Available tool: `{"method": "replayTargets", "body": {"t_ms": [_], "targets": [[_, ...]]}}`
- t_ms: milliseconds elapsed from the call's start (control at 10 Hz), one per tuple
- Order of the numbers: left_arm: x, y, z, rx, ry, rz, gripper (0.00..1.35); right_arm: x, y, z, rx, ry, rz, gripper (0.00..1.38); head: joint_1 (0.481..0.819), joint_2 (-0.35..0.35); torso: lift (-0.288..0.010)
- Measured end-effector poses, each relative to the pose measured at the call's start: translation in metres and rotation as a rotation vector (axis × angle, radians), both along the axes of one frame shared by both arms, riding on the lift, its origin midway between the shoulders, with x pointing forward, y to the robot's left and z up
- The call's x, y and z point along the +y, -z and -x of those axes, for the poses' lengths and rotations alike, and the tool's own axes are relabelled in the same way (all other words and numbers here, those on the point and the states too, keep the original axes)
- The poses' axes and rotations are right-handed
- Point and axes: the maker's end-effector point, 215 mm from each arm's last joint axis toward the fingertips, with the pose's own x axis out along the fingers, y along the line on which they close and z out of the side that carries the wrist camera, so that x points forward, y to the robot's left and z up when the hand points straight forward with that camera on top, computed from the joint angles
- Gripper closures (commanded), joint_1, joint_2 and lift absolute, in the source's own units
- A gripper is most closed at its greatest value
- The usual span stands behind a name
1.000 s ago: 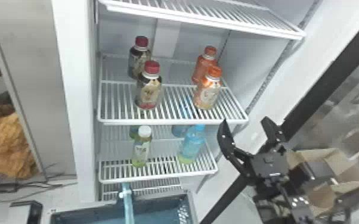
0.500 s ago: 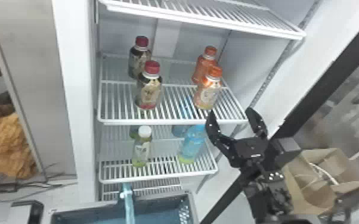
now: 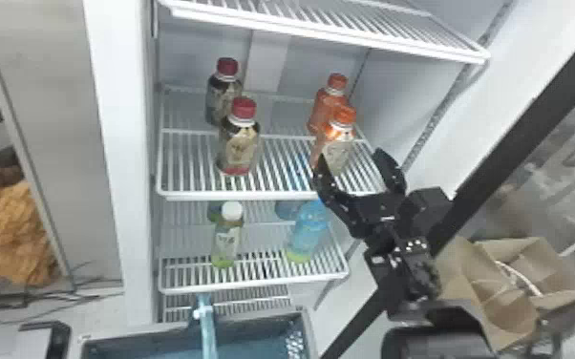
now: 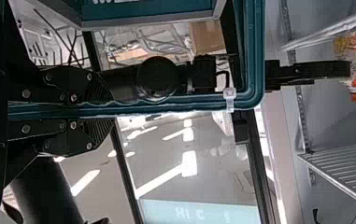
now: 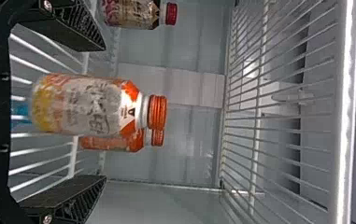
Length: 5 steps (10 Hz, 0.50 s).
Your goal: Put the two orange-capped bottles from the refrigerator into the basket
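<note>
My right gripper (image 3: 350,155) is open in the head view, its fingers just in front of the front orange-capped bottle (image 3: 339,145). The other orange-capped bottle (image 3: 325,102) stands close behind it on the same shelf. In the right wrist view the front bottle (image 5: 87,105) lies between the spread fingers of my right gripper (image 5: 104,113), not gripped. My left gripper (image 4: 112,110) is shut on the teal handle (image 4: 166,103) of the basket. Below the shelves, the basket (image 3: 248,322) is at the bottom of the head view, its handle rising across it.
Two red-capped bottles (image 3: 239,143) share the shelf (image 3: 272,195), left of the orange-capped ones. A white-capped bottle (image 3: 227,238) and a blue bottle (image 3: 308,229) stand one shelf lower. Another wire shelf (image 3: 329,36) hangs overhead. A cardboard box (image 3: 506,286) sits at right.
My right gripper has moved forward from the right, to the front orange-capped bottle, staying open. The bottles have not moved.
</note>
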Motion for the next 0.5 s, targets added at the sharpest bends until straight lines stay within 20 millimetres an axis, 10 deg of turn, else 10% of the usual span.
{"method": "replayTargets", "body": {"t_ms": [400,500], "targets": [[0.0,0.0,0.001,0.002,0.0,0.0,1.2,-0.005,-0.003,-0.026,-0.012,0.011,0.019,0.13,0.695,-0.35,-0.04],[0.0,0.0,0.001,0.002,0.001,0.0,1.2,-0.007,-0.005,-0.033,-0.018,0.014,0.019,0.35,0.695,-0.35,-0.04]]}}
